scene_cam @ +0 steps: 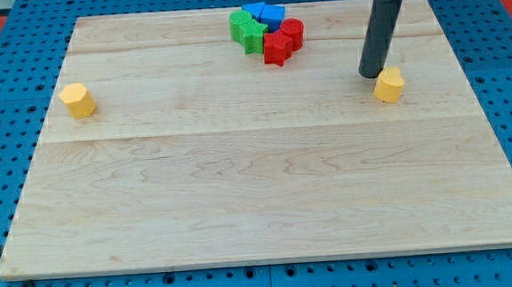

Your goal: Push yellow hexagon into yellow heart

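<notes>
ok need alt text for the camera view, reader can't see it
My tip rests on a wooden board just left of the yellow heart at the view's right, far from the yellow hexagon at the left edge. Red, green and blue blocks cluster at the top centre.

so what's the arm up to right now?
One xArm6 with a dark rod is working on a wooden board. My tip sits right beside the yellow heart block, just to the view's left of it. The yellow hexagon block it should push is far across at the view's left edge, so that push has not started. A cluster of green, blue and red blocks sits at the view's top.
</notes>
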Available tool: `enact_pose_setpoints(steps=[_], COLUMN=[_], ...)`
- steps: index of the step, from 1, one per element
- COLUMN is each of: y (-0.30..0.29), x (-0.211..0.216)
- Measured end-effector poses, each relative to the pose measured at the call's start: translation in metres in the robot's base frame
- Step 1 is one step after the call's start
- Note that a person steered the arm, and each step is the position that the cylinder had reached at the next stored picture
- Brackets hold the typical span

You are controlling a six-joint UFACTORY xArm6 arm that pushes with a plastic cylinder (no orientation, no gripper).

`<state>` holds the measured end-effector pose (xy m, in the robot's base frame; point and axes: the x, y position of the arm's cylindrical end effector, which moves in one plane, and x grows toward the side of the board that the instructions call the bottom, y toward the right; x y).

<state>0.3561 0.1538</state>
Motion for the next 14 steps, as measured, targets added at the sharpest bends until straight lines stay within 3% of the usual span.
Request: enact_pose_setpoints(steps=[2,6,7,9,10,11,12,13,14], y=[-0.073,-0.210,-0.259,-0.415,-0.458,-0.458,-0.458,-0.459,-0.459], x=[0.017,0.147,0.159,0.143,0.123,0.123,0.102,0.052,0.048])
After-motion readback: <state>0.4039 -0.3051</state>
